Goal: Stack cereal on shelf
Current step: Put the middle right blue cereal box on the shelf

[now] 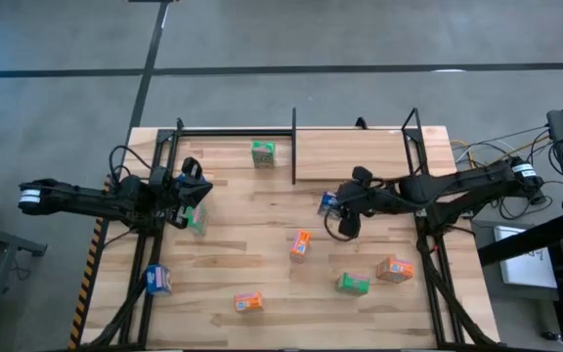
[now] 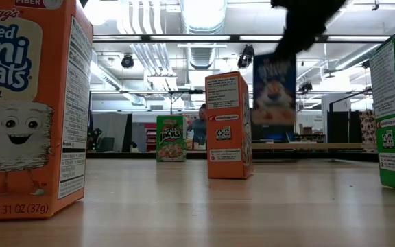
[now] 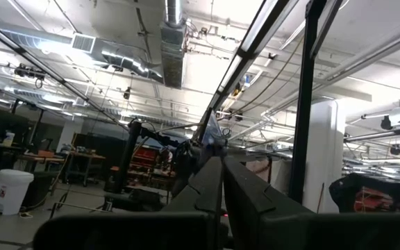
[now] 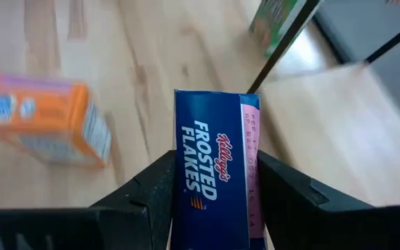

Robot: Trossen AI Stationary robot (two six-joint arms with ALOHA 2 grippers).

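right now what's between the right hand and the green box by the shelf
The black divider stands between them in the high view. The right hand grips a blue box; the green box sits on the table beyond it.

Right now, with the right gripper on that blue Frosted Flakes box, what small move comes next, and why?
Probably carry it toward the shelf. The right gripper has its fingers on both sides of the blue Frosted Flakes box, and the low view shows the box off the table. The shelf board lies just beyond it, with no box on it yet.
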